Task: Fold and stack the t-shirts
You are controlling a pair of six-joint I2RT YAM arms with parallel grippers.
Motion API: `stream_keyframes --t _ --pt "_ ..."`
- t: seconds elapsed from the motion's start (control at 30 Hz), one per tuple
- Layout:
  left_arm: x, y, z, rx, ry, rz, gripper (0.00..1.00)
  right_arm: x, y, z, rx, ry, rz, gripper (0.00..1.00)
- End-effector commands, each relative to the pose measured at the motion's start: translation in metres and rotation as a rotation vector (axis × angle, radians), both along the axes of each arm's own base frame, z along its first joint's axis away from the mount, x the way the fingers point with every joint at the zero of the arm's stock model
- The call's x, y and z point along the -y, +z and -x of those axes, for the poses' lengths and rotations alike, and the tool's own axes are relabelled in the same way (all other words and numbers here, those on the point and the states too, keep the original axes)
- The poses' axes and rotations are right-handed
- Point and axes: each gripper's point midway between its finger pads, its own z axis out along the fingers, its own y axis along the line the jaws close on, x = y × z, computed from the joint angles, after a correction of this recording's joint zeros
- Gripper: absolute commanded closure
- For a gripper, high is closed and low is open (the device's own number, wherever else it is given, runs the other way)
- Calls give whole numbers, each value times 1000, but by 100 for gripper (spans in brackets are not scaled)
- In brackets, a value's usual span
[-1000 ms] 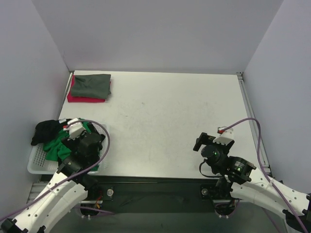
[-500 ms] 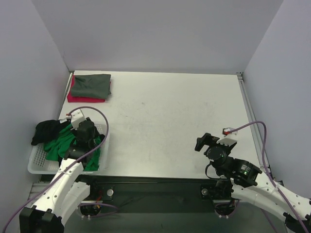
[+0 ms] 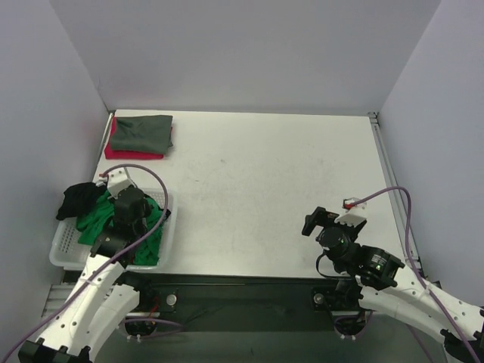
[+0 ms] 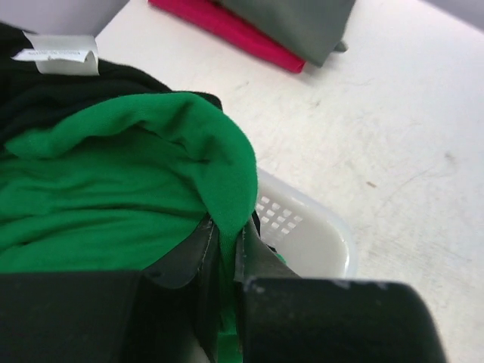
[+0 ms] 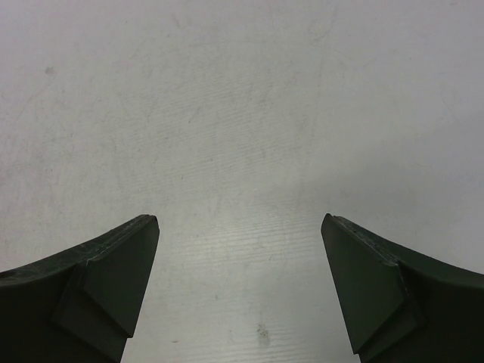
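At the lower left of the top view, the left claw (image 4: 223, 253) was down in the white perforated basket (image 3: 64, 251), its jaws pressed close together on a raised fold of the green t-shirt (image 4: 113, 197). In the left wrist view the green cloth humped up over the two dark fingers and ran down into the narrow gap between them, so the claw was pinching that fold. The rest of the green t-shirt lay rumpled in the basket, spilling toward its right wall.

The black t-shirt (image 3: 76, 200) was bunched at the upper left corner of the basket, touching the green one, and seemed to hang partly over the rim there, though the top view was too small to be sure. A white label (image 4: 59, 51) showed on it at the upper left of the wrist view.

In the upper left corner of the worktop (image 3: 265, 174), well apart from the basket, the grey-green t-shirt (image 3: 142, 132) lay folded on top of the folded pink-red t-shirt (image 3: 128, 154), whose edge showed along the lower and left sides.

At the lower right of the top view, the right claw (image 5: 240, 291) hung over bare worktop with its jaws spread wide, nothing between them.
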Motion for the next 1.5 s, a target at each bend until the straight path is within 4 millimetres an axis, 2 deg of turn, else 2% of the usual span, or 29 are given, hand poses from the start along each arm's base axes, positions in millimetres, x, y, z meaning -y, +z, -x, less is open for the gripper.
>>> stream_keyframes --t 0.0,0.03,0.1,0.13,0.27,0.33,0.43,0.5,0.57,0.6,0.7,0.73,0.83,0.93,1.03,1.17,1.27,1.33,1.37,1.4,1.47 --pt "9 84 -1 193 -15 35 100 4 5 -3 18 -24 10 5" --pt "9 112 1 238 -15 33 100 4 6 -3 20 -24 8 5" --pt "7 133 6 262 -4 14 100 4 6 -3 19 -26 9 5" --pt "6 153 9 279 -4 6 100 4 6 -3 18 -23 12 5" --pt "3 175 12 280 -3 -11 100 3 5 -4 13 -22 24 5" --pt "1 177 15 286 1 -8 100 3 5 -4 11 -23 26 5" --pt "-1 171 21 294 1 7 100 3 5 -4 9 -24 29 5" --pt "-1 162 25 278 -6 10 95 3 4 -4 6 -24 33 5" --pt "1 158 27 273 -14 20 85 1 5 -5 5 -20 32 5" --pt "3 154 27 263 -22 22 72 1 5 -5 4 -19 34 5" --pt "12 138 26 216 -56 32 61 -1 4 -5 -3 -15 34 5" --pt "13 124 27 181 -47 44 58 -1 3 -5 -7 -13 37 5" --pt "7 100 36 163 3 71 56 -4 2 -4 -13 -1 30 5" --pt "-1 91 46 199 41 101 54 -6 0 -4 -18 4 29 5" --pt "-1 87 48 220 42 118 54 -7 -1 -5 -20 7 34 5" --pt "9 60 38 146 22 98 54 -7 -1 -5 -21 9 41 5" --pt "19 52 32 115 -7 117 56 -7 -2 -5 -24 10 41 5" --pt "21 51 31 132 -19 129 62 -7 -3 -5 -25 10 43 5" --pt "21 49 32 135 -21 130 67 -7 -3 -5 -26 9 44 5" --pt "21 49 32 144 -22 133 78 -8 -3 -5 -25 11 43 5" --pt "20 52 33 158 -26 136 86 -8 -4 -5 -28 9 46 5"
